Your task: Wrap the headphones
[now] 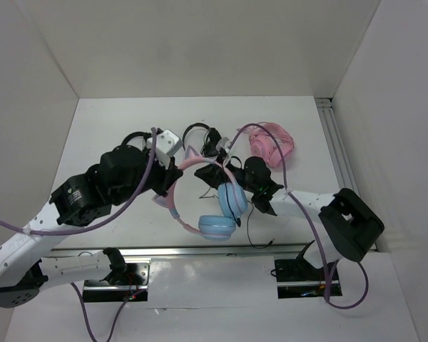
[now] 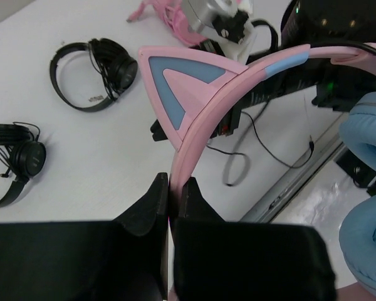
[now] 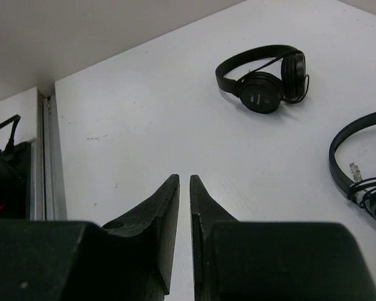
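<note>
The headphones have light blue ear cups (image 1: 231, 200), a thin pink headband (image 1: 177, 206) and cat ears (image 2: 183, 84). They are lifted off the table. My left gripper (image 1: 168, 187) is shut on the pink headband, which runs up between its fingertips in the left wrist view (image 2: 174, 185). The thin black cable (image 1: 249, 229) hangs below the cups and trails on the table (image 2: 263, 139). My right gripper (image 1: 212, 173) sits just behind the headband. Its jaws are nearly closed in the right wrist view (image 3: 183, 179) and nothing shows between them.
All-pink headphones (image 1: 272, 144) lie at the back right. Two black headphones lie behind, one (image 1: 200, 135) in the middle and one (image 1: 135, 140) at the left. Both also show in the left wrist view (image 2: 94, 72) (image 2: 15, 160). A metal rail (image 1: 337, 149) runs along the right edge.
</note>
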Motion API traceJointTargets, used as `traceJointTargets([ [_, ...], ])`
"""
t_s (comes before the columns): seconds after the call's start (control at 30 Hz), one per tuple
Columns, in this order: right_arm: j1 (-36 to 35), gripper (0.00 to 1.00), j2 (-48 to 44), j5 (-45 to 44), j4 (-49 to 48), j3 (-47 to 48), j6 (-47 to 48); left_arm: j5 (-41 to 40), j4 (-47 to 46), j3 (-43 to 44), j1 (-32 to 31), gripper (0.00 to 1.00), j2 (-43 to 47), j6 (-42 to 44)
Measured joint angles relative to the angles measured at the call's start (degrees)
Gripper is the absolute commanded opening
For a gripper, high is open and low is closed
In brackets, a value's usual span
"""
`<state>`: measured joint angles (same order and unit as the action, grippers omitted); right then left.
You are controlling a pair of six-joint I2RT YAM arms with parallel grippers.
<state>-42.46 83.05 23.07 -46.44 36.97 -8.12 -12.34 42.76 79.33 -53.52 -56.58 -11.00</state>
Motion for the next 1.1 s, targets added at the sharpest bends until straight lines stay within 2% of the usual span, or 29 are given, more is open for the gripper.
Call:
traceJointTargets([
  [0.33, 0.72, 0.20, 9.22, 4.76, -8.02, -0.02, -5.73, -12.20, -3.98, 0.07, -0.04, 0.00, 2.62, -6.64],
  [0.43, 0.72, 0.36, 10.45, 5.25, -9.68, -0.22, -7.48, -14.71, -4.02, 0.52, -0.04, 0.00, 2.54, -7.82],
  [0.53, 0.76, 0.44, 10.38, 3.76, -10.58, -1.25, -8.83, -15.85, -4.15, 1.62, -0.04, 0.00, 2.16, -8.74],
  [0.63, 0.83, 0.44, 8.46, -3.54, -10.12, -3.45, -10.86, -16.87, -4.46, 2.23, -0.04, 0.00, 2.01, -8.98],
  [0.83, 1.27, 0.44, -2.40, -27.39, -6.75, -5.51, -15.30, -18.95, -4.13, 2.34, -0.04, 0.00, 1.90, -9.66],
  [0.97, 1.40, 0.56, -7.56, -41.42, -4.11, -5.84, -17.18, -20.00, -3.85, 2.34, 0.02, 0.00, 1.92, -10.45],
  [1.0, 1.46, 0.64, -8.76, -43.74, -3.78, -6.51, -17.35, -20.28, -3.72, 2.34, 0.02, 0.00, 1.92, -10.49],
  [1.07, 2.08, 0.64, -11.78, -45.38, -3.06, -8.81, -16.83, -20.83, -3.34, 2.34, 0.07, 0.00, 1.92, -10.69],
  [1.1, 2.80, 0.64, -13.86, -43.39, -2.60, -10.49, -15.67, -21.07, -3.13, 2.34, 0.07, 0.00, 1.92, -10.88],
])
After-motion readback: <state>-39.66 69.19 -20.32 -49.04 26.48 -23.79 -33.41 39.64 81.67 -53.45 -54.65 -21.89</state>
